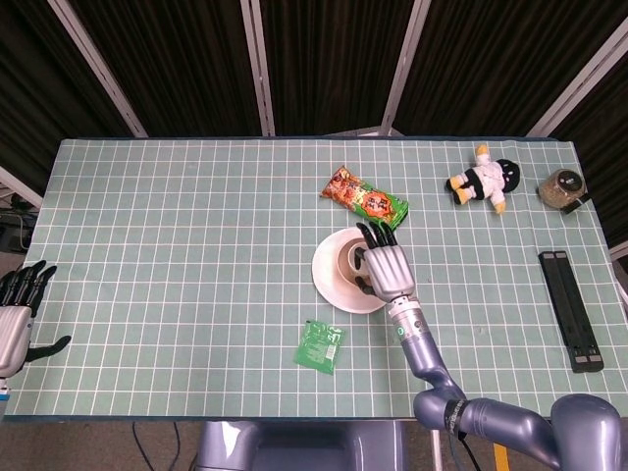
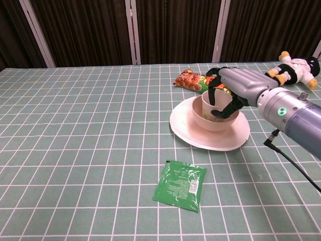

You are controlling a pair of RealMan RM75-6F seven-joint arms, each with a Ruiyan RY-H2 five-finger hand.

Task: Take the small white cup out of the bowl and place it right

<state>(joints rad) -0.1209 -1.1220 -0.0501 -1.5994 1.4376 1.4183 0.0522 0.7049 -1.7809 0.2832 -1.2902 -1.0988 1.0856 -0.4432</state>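
grasping was the step in hand: your right hand (image 2: 228, 95) sat over the small white cup (image 2: 212, 104), which stood upright inside the bowl (image 2: 214, 120), itself on the white plate (image 2: 200, 134) a little right of the table's (image 1: 177, 245) middle, nearer the front edge than the back. your fingers (image 2: 213, 93) curled down over the cup's far rim and the thumb hooked in at its near side, but i could not tell whether they were truly clamped on it or only touching; the cup had not left the bowl. your left hand (image 1: 18, 312) hung off the front left corner, fingers apart, holding nothing.

next move, as i judged it: firm up that pinch on the cup wall, lift straight up till the base cleared the bowl's rim, then carry it toward the right edge and set it on bare cloth short of the black bars (image 1: 571, 309). the risk was dragging the bowl or tipping it on the plate if you pulled sideways too early.

count: one cup, one bowl, one plate, one orange-and-green snack bag (image 1: 364, 199) just behind the plate, one green sachet (image 1: 321, 344) toward the front edge, one plush doll (image 1: 481, 179) and one jar (image 1: 562, 187) near the back right corner, one pair of black bars along the right edge.
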